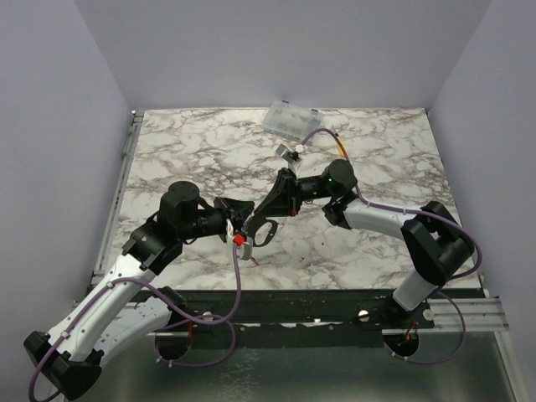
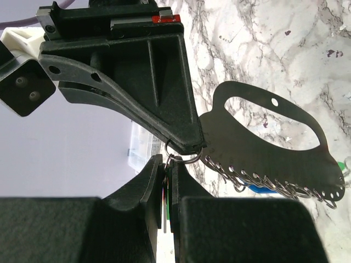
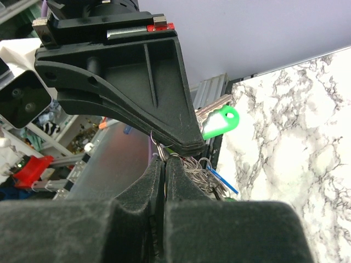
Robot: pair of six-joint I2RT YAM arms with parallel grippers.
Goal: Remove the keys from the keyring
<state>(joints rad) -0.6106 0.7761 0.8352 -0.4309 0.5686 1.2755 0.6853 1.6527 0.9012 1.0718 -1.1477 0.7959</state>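
The left hand (image 2: pixel 167 167) is clenched on the keys (image 2: pixel 165 204), and the right hand (image 2: pixel 184 146) pinches a ring (image 2: pixel 186 159) – both above the counter (image 2: pixel 263 49). The keyring (image 2: pixel 263 148) hangs beside them. I think a slow, straight pull without twisting is best here.

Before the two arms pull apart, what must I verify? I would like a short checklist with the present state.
1. Left gripper holds a key: ok, jaws shut on a thin coloured piece, likely a key.
2. Right gripper grip: jaws shut; on what, cannot tell.
3. Small ring visible between the tips: ok.
4. All keys off the keyring: not ok; green key and blue key hang there.
5. Box clear of the arms: ok, at the far edge.
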